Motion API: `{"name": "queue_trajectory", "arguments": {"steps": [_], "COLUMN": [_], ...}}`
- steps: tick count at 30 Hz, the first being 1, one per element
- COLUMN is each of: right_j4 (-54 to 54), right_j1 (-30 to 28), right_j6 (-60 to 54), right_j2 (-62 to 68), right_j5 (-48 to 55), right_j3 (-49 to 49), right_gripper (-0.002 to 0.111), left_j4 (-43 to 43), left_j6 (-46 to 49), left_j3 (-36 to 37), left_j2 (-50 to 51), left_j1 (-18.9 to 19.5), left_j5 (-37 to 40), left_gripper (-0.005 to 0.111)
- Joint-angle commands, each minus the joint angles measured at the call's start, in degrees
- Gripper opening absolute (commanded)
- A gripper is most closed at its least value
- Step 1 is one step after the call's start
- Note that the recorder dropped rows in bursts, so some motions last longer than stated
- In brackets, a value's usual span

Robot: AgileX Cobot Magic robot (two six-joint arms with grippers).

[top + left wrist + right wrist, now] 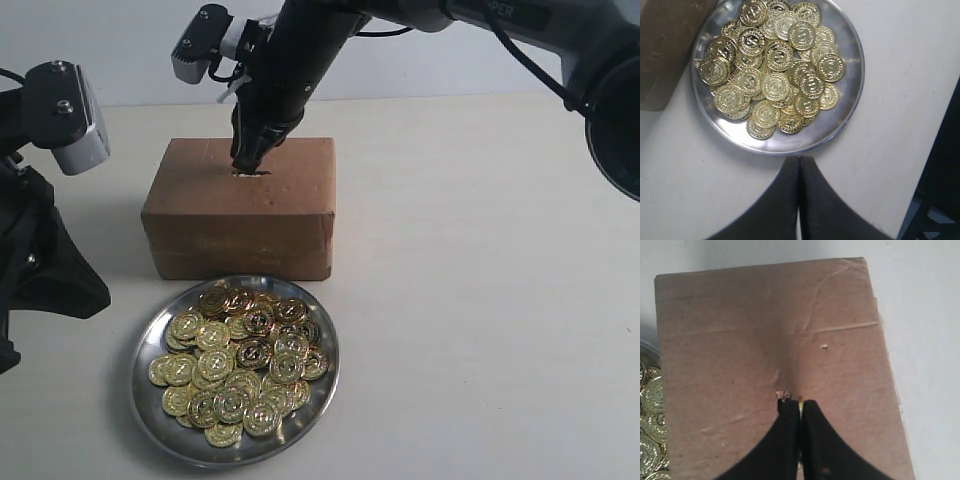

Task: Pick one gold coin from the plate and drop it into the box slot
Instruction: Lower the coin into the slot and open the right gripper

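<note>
Brown cardboard box sits upper-middle in the exterior view, flat on the worktop, faces a bit scuffed. Its slot is a short, rough-edged slit in the top face. One gold coin is edge-on right at the slot, pinched in the jaws of the right gripper. Just below the box, lower-middle, the shiny round plate lies flat, heaped with coins.
</note>
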Motion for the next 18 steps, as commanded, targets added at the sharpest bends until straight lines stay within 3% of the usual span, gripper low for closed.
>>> {"name": "queue_trajectory", "arguments": {"steps": [1, 18], "right_j4": [0.91, 1.0], "right_j1": [0.08, 0.08], "right_j6": [-0.66, 0.84], "right_j2": [-0.08, -0.08], "right_j5": [1.07, 1.08], "right_j3": [-0.5, -0.5], "right_gripper": [0.0, 0.001], "left_j4": [-0.73, -0.73], "left_j6": [-0.42, -0.31], "left_j3": [0.11, 0.11], "left_j2": [-0.42, -0.42], "left_j1": [0.14, 0.14], "left_j5": [-0.42, -0.41], "left_gripper": [0.0, 0.0]}}
